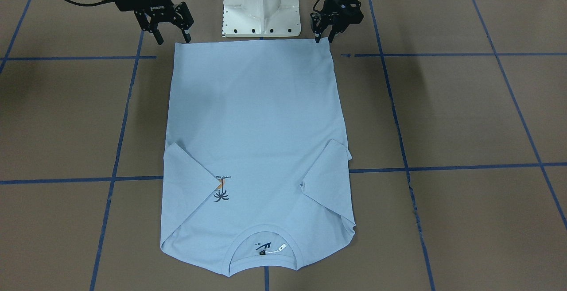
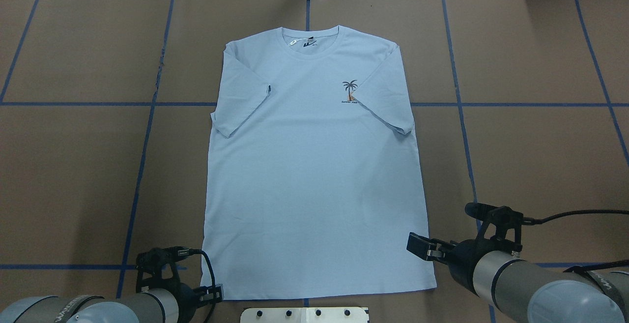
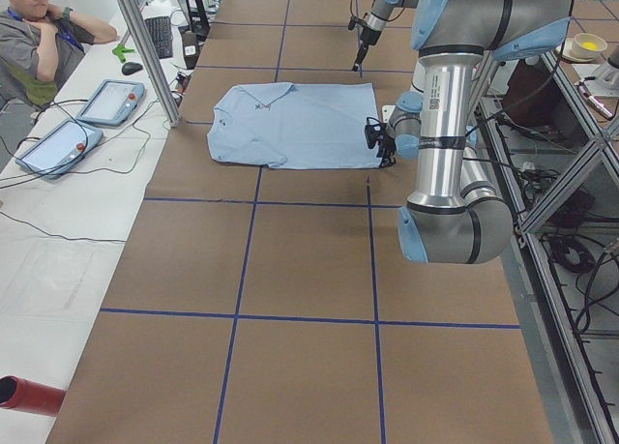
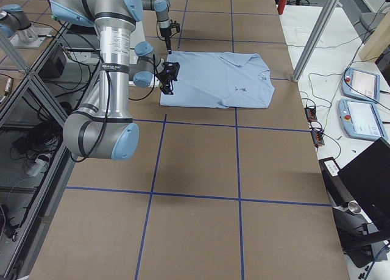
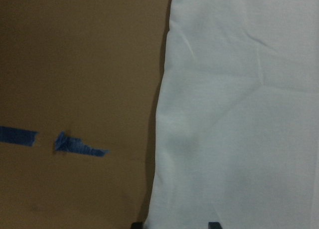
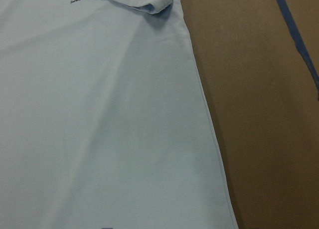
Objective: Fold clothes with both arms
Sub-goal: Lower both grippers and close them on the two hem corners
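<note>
The light blue T-shirt [image 1: 257, 118] lies flat and face up on the brown table, collar away from the robot, hem by its base. Both sleeves are folded in over the chest, and one covers part of the palm print [image 2: 350, 89]. My left gripper [image 1: 323, 39] is open and low at one hem corner. In the left wrist view its fingertips [image 5: 213, 225] straddle the shirt's side edge [image 5: 159, 119]. My right gripper [image 1: 173, 38] is open and empty, just above the other hem corner. The right wrist view shows the shirt's side edge [image 6: 204, 114].
The white pedestal base [image 1: 261, 3] stands right behind the hem. Blue tape lines [image 1: 443, 167] cross the brown table cover. In the exterior left view an operator [image 3: 39, 38] sits beyond the table's far side, with tablets [image 3: 111, 101] and cables beside him.
</note>
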Controlling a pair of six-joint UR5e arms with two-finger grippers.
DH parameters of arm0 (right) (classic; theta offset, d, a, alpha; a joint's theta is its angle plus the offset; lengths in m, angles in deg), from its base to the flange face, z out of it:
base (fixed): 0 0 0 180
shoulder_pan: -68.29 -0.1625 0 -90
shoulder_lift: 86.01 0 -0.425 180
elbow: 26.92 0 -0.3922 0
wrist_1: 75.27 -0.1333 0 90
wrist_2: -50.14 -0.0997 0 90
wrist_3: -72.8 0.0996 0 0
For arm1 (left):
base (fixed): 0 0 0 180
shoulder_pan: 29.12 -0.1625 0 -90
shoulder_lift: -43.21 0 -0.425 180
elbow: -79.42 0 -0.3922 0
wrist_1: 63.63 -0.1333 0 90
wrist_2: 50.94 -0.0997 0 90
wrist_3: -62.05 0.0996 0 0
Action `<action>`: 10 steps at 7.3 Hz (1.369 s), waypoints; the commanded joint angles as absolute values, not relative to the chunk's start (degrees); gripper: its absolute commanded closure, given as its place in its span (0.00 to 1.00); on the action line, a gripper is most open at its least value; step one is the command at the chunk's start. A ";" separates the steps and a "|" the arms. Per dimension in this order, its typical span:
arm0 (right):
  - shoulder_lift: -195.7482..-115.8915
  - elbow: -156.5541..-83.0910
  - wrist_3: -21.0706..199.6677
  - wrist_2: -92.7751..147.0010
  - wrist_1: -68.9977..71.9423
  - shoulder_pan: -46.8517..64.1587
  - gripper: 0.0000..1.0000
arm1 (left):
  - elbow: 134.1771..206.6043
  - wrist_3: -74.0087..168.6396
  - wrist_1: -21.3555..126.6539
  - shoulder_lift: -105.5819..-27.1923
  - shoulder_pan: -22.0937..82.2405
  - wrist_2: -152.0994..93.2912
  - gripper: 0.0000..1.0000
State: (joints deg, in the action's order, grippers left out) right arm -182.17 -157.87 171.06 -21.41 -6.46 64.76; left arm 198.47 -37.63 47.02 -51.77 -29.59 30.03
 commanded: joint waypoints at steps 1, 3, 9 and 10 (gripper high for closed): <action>-182.16 -157.87 171.06 -21.41 -6.46 64.77 0.06 | 198.43 -37.62 47.02 -51.80 -29.65 30.10 0.54; -182.16 -157.87 171.06 -21.41 -6.46 64.77 0.06 | 198.43 -37.62 46.94 -51.80 -29.91 30.10 0.55; -182.16 -157.87 171.06 -21.32 -6.46 65.12 0.06 | 197.90 -37.53 46.85 -51.54 -30.35 30.10 0.86; -182.16 -157.79 171.23 -21.32 -6.46 65.21 0.08 | 197.98 -37.19 46.76 -51.54 -30.35 30.10 1.00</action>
State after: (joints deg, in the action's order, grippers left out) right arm -182.16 -157.86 171.10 -21.35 -6.46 65.10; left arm 197.96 -37.48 46.83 -51.54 -30.35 30.10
